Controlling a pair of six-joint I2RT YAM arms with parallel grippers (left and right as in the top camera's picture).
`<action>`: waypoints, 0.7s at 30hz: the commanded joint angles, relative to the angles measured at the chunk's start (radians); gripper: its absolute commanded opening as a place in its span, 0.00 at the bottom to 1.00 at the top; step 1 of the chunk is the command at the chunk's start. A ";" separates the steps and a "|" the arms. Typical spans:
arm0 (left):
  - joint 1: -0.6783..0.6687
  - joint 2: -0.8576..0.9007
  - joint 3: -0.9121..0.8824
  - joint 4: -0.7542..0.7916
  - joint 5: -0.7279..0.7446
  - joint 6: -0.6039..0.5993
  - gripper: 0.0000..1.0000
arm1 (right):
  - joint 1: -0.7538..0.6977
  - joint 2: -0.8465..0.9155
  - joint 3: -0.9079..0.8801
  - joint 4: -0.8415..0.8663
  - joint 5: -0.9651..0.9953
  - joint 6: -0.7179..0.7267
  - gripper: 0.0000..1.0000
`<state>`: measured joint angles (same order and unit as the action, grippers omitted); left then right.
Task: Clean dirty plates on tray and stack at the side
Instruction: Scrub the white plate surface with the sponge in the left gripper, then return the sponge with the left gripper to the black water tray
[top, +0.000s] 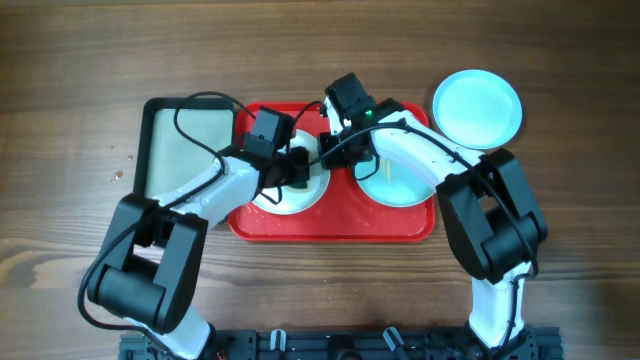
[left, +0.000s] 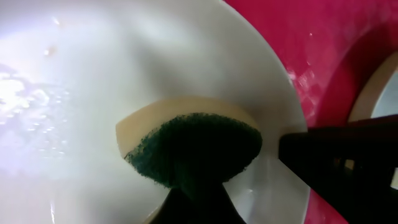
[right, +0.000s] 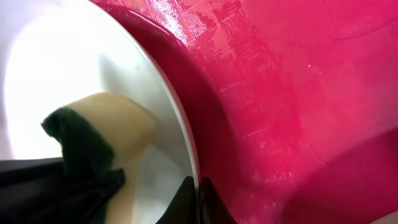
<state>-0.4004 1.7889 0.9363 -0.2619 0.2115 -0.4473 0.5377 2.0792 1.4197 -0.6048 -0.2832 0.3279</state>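
Observation:
On the red tray (top: 330, 226) lie a white plate (top: 290, 202) at the left and a pale aqua plate (top: 402, 186) at the right. A second aqua plate (top: 478, 108) rests on the table beyond the tray's right corner. My left gripper (left: 193, 208) is shut on a yellow sponge (left: 186, 140) with a green scouring face, pressed onto the white plate (left: 93, 74). My right gripper (right: 198, 194) is shut on the white plate's rim (right: 180, 130), one finger inside and one outside. The wet tray floor (right: 298, 93) lies beside it.
A smaller black-rimmed tray (top: 190, 145) with a pale green inside sits against the red tray's left side. Both arms cross over the red tray's back half. Bare wooden table (top: 80, 90) surrounds everything.

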 joint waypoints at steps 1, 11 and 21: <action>-0.035 0.029 -0.003 -0.003 0.042 -0.009 0.04 | 0.006 -0.002 0.005 0.010 -0.033 -0.013 0.04; 0.013 -0.159 0.001 -0.114 -0.228 0.013 0.04 | 0.006 -0.002 0.005 0.010 -0.032 -0.013 0.04; 0.090 -0.203 0.000 -0.213 -0.232 0.021 0.04 | 0.006 -0.002 0.005 0.013 -0.032 -0.013 0.04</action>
<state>-0.3260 1.5894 0.9360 -0.4725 0.0040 -0.4454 0.5407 2.0792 1.4197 -0.5968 -0.2955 0.3275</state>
